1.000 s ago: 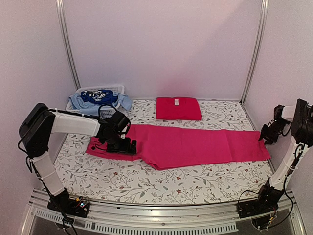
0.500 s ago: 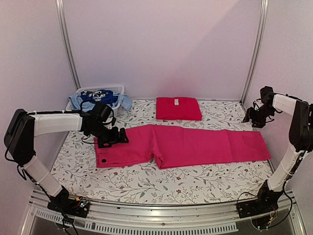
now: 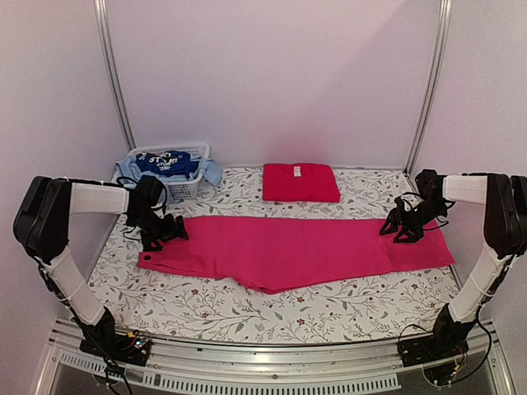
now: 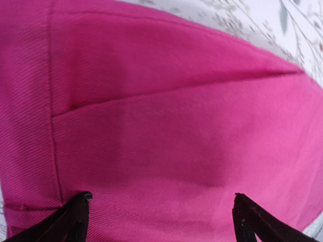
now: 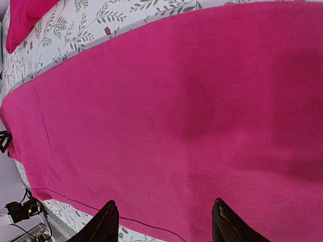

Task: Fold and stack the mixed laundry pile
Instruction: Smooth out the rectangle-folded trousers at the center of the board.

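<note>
Long pink-magenta trousers (image 3: 288, 251) lie flat across the table, waist at the left. My left gripper (image 3: 165, 230) is open, low over the waist end; its wrist view is filled with the pink cloth (image 4: 166, 126) between the spread fingertips. My right gripper (image 3: 395, 230) is open, low over the leg end, with the pink cloth (image 5: 166, 111) between its fingers. A folded red garment (image 3: 300, 182) lies at the back middle. A dark blue white-printed piece (image 3: 167, 162) and light blue cloths (image 3: 132, 173) sit in the basket.
A white slatted basket (image 3: 185, 188) stands at the back left corner. The table has a floral-printed cover (image 3: 247, 317). Metal frame posts (image 3: 428, 82) and white walls close in the back and sides.
The left gripper has moved left to the waist end. The right gripper has risen a little and moved left over the leg end. The trousers now lie straighter, with the legs overlapped.
</note>
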`<move>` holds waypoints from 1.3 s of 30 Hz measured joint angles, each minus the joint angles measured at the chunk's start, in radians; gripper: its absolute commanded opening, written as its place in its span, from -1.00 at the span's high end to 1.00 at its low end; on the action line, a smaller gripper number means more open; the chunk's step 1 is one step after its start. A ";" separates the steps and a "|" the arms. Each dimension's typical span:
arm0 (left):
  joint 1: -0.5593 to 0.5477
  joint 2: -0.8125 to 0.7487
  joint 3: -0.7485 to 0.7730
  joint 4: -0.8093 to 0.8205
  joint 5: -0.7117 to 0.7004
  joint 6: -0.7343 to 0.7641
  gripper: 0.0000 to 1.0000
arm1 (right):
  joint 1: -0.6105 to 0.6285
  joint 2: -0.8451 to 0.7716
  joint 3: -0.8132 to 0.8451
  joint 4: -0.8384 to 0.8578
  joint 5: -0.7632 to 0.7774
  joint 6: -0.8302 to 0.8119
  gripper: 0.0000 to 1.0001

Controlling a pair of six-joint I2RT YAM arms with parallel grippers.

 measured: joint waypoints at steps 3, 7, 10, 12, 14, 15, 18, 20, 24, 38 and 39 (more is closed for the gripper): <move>0.082 0.050 0.060 -0.033 -0.090 0.046 -0.99 | 0.000 0.014 -0.005 -0.014 -0.003 -0.007 -0.24; 0.125 0.101 0.126 -0.100 -0.246 0.120 -1.00 | -0.011 0.014 -0.003 -0.016 0.008 -0.006 -0.26; 0.119 0.065 0.128 -0.117 -0.283 0.174 -0.99 | -0.064 0.013 -0.003 -0.014 0.007 0.003 -0.26; 0.092 -0.006 0.110 -0.082 -0.244 0.200 -0.99 | -0.111 0.011 0.002 -0.014 0.008 0.005 -0.26; 0.028 -0.076 0.105 -0.037 -0.189 0.207 -0.97 | -0.142 0.010 0.014 -0.015 0.014 0.006 -0.28; -0.010 -0.093 0.108 -0.007 -0.154 0.205 -0.94 | -0.155 0.010 0.026 -0.016 0.022 0.006 -0.28; -0.098 -0.066 0.108 0.069 -0.046 0.176 -0.87 | -0.181 0.010 0.057 -0.014 0.039 0.006 -0.30; -0.109 -0.026 0.084 0.097 -0.013 0.153 -0.80 | -0.200 0.010 0.062 -0.011 0.051 0.006 -0.31; -0.072 0.050 0.022 0.097 0.000 0.110 -0.69 | -0.270 0.010 0.062 -0.013 0.086 0.007 -0.30; -0.501 -0.244 0.016 0.085 -0.159 0.314 -0.99 | -0.184 -0.010 -0.010 0.006 0.002 0.009 -0.14; -0.554 -0.257 0.019 0.082 -0.158 0.325 -0.98 | -0.172 -0.018 -0.022 0.002 -0.007 0.010 -0.14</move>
